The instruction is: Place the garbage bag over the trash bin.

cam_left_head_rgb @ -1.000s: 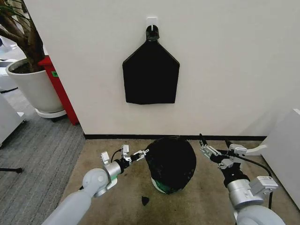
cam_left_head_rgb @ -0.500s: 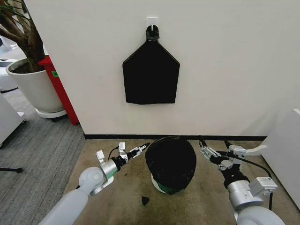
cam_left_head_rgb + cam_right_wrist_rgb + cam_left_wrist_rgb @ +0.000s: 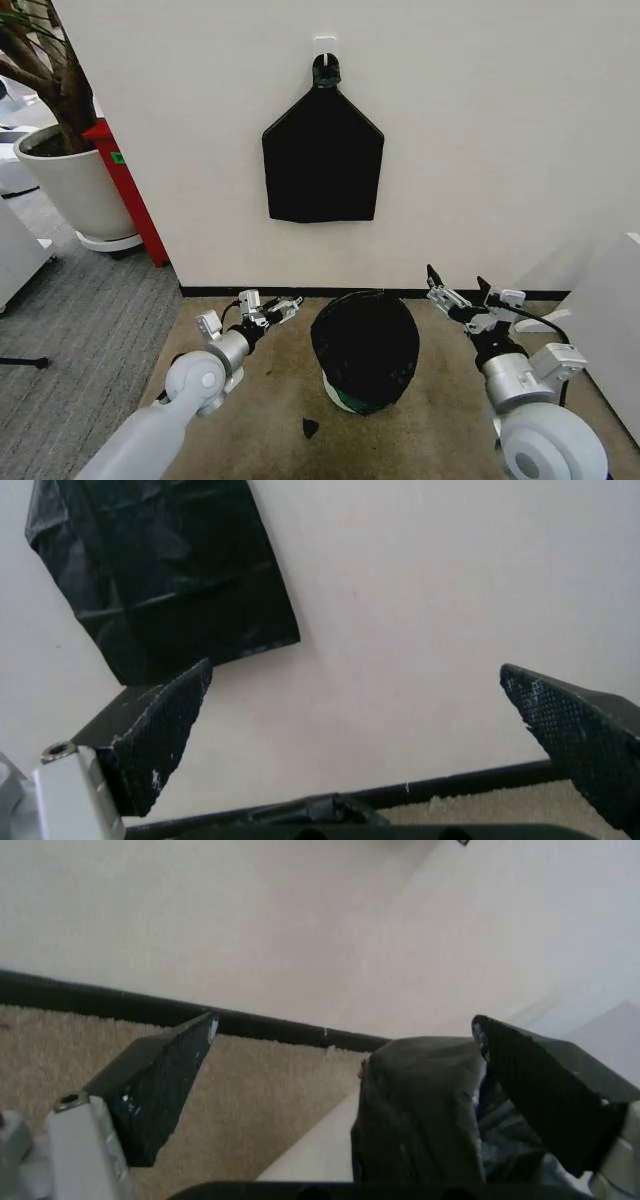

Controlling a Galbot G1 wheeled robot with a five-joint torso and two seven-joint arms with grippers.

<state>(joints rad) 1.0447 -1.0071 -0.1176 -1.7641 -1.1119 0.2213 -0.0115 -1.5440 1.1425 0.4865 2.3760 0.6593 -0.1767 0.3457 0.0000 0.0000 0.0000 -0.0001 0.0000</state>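
Black scrap (image 3: pixel 310 428): small, on the tan carpet (image 3: pixel 250 420), nearest the robot, in front of the bin and apart from it.

Bin (image 3: pixel 345 396): white, on the carpet between the 2 grippers, near the wall. A low strip of its side, with a green edge, shows under the bag's hem.

Bag (image 3: pixel 365 345): glossy, crinkled black plastic, draped over the bin and covering its top and most of its sides. In the left wrist view it (image 3: pixel 420 1117) lies beside one fingertip.

Left gripper (image 3: pixel 274 309): just left of the bag, above the carpet, apart from the plastic. Fingers spread wide with nothing between them; the same in the left wrist view (image 3: pixel 345 1080), with carpet and baseboard (image 3: pixel 120 1001) beyond.

Right gripper (image 3: pixel 458 290): just right of the bag at about the height of its top, clear of it. Fingers wide apart and empty; in the right wrist view (image 3: pixel 355 727) they frame bare wall.

Baseboard (image 3: pixel 470 294): black line where carpet meets the wall, behind the bin.

Black bundle (image 3: pixel 322 160): flat, pentagon-shaped, hung from a white hook (image 3: pixel 323 45) on the wall (image 3: pixel 500 130) above the bin; also in the right wrist view (image 3: pixel 160 570).

Far left: white pot (image 3: pixel 70 185) with a tree, on grey floor, and a red panel (image 3: pixel 125 190) at the wall's corner beside it.
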